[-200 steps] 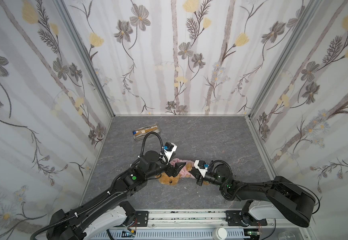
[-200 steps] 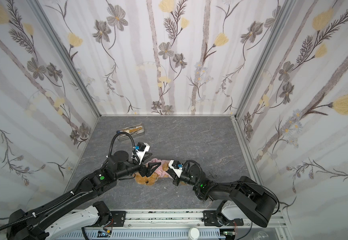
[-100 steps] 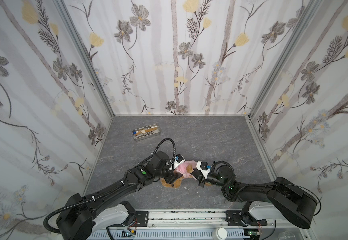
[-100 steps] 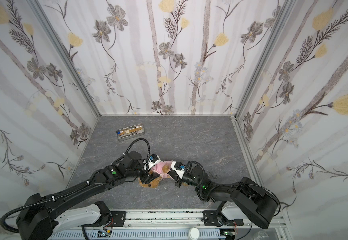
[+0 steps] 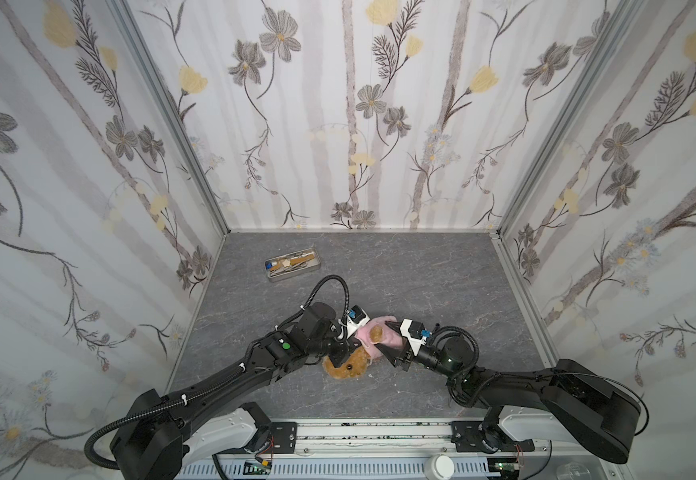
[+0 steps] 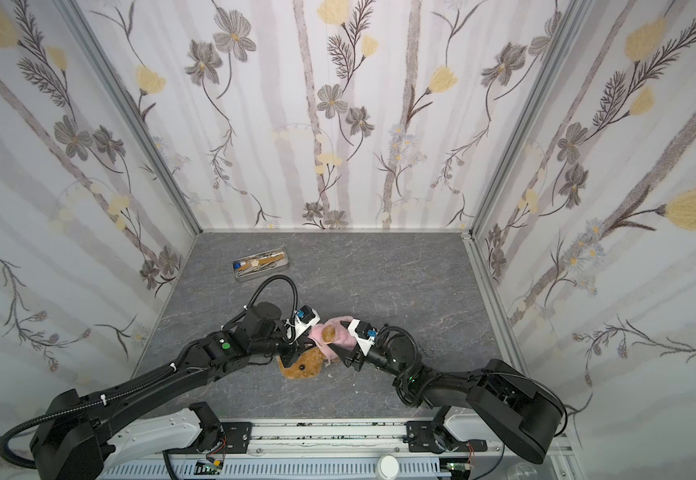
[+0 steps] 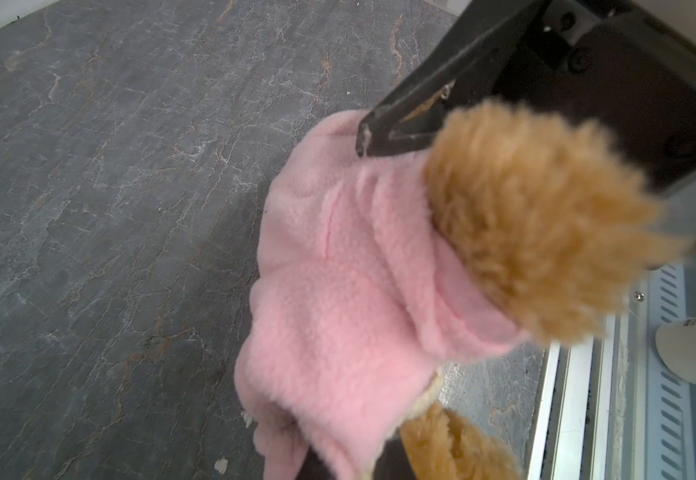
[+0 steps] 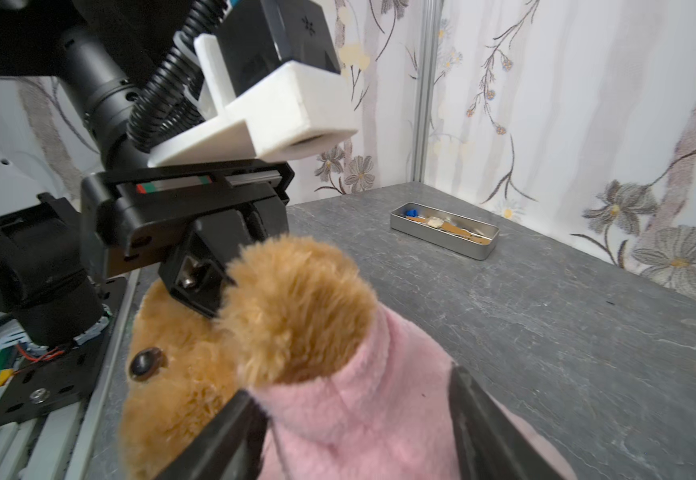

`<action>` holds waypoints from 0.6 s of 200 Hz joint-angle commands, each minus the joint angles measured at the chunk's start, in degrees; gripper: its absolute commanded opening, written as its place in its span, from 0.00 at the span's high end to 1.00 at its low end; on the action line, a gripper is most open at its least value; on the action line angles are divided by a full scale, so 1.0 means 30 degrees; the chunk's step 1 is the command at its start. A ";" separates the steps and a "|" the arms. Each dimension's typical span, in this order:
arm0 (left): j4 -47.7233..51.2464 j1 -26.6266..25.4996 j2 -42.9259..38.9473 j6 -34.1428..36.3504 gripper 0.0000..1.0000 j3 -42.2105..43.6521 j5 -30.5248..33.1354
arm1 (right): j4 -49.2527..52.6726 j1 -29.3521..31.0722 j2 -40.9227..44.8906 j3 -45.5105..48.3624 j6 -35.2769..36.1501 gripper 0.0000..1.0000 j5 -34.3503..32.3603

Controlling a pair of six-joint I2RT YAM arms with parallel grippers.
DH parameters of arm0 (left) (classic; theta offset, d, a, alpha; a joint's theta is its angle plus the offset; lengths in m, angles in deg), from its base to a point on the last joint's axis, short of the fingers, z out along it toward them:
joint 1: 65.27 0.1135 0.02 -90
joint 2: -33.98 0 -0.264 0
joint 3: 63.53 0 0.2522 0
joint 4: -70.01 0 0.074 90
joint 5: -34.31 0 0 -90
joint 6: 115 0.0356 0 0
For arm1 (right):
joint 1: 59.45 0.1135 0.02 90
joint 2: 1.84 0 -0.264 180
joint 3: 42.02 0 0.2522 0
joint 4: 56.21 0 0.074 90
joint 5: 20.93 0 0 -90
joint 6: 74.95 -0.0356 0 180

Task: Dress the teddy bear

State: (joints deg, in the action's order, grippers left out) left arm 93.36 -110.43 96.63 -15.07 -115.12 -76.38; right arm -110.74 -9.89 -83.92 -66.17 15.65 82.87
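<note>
Right gripper (image 8: 352,382) sprang wide; left gripper (image 7: 350,463) clamped pink shirt (image 7: 338,291); teddy bear (image 5: 348,365) paw sleeved.

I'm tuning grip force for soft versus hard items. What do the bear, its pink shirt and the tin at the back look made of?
Bear: plush, with a long, fluffy golden-brown pile that looks synthetic; the glossy dark eye is probably plastic.
Shirt: soft pink fleece, matte, with a nubby nap and a stitched seam.
Tin: likely metal, given its dull silver sheen, thin walls and rounded corners.
</note>
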 commanded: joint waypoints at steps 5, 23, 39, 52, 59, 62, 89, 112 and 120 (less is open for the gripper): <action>-0.0939 -0.0003 0.0059 -0.0862 1.00 -0.0122 -0.0955 | 0.2161 0.0780 0.0544 -0.0574 0.1898 0.26 -0.3026; -0.0917 -0.0024 0.0147 -0.0990 1.00 -0.0217 -0.0852 | 0.2541 0.1019 0.0613 -0.1033 0.2281 0.25 -0.3568; -0.0916 -0.0057 0.0260 -0.1084 1.00 -0.0308 -0.0813 | 0.2975 0.1231 0.0448 -0.1538 0.2686 0.25 -0.3839; -0.0910 -0.0142 0.0424 -0.1181 1.00 -0.0441 -0.0758 | 0.3085 0.1396 0.0159 -0.1919 0.2916 0.24 -0.4218; -0.0937 -0.0230 0.0493 -0.1229 1.00 -0.0486 -0.0739 | 0.3131 0.1489 -0.0006 -0.2113 0.3040 0.24 -0.4447; -0.0939 -0.0258 0.0527 -0.1260 1.00 -0.0510 -0.0727 | 0.3113 0.1522 -0.0087 -0.2177 0.3079 0.24 -0.4560; -0.0927 -0.0515 0.0765 -0.1417 1.00 -0.0438 0.0237 | 0.1851 0.1594 0.0223 -0.1988 0.2271 0.28 -0.6286; -0.0939 -0.0610 0.0854 -0.1724 1.00 -0.0319 0.1056 | 0.0785 0.1557 0.1318 -0.1588 0.1034 0.34 -0.7370; -0.0939 -0.0634 0.0869 -0.1802 1.00 -0.0297 0.1217 | 0.0571 0.1556 0.1687 -0.1451 0.0533 0.36 -0.7737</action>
State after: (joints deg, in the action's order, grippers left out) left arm 92.07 -111.99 99.04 -19.46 -116.03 -74.36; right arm -102.30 -5.08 -81.36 -71.18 21.86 66.92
